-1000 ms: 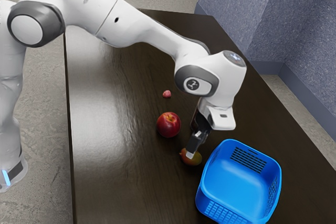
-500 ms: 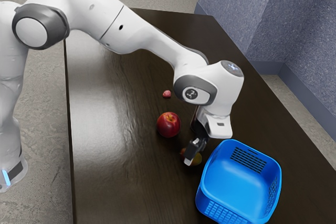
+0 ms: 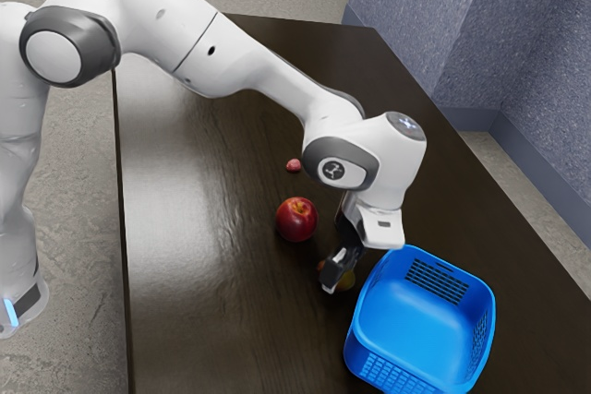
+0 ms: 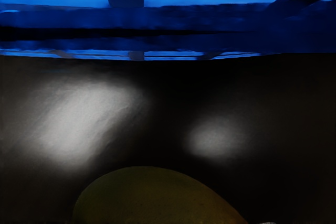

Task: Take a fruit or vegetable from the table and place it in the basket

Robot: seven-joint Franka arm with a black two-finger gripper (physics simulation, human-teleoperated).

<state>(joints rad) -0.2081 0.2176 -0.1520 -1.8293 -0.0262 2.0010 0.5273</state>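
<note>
A white, grey-jointed Franka arm (image 3: 259,66) enters from the exterior view's left and extends over a dark, wood-grained bench (image 3: 199,283), its wrist bent so that the black hand (image 3: 333,278) points downward. The hand is at a mango (image 3: 347,280), the name being probable rather than certain, since much of the fruit is masked by the hand in front of it. Whether the hand stands wide, narrow or closed upon this fruit cannot be told. The mango is low at the bench, near the blue basket (image 3: 420,325) and on its side toward the exterior view's left, outside the rim. The basket is upright and open at the top, with slotted walls and a bare interior. A red apple (image 3: 296,220) rests on the bench between the mango and a small pinkish item (image 3: 294,165), apart from both; the latter is too small to identify. In the wrist view, the rounded, dull olive-brown surface of the mango appears close beneath the hand, and a dark strip of bench bearing two pale reflections separates it from the basket's slotted blue wall. Beyond the bench are a grey, mottled floor (image 3: 74,173) and, toward the exterior view's right, speckled blue-grey walls (image 3: 522,29).
</note>
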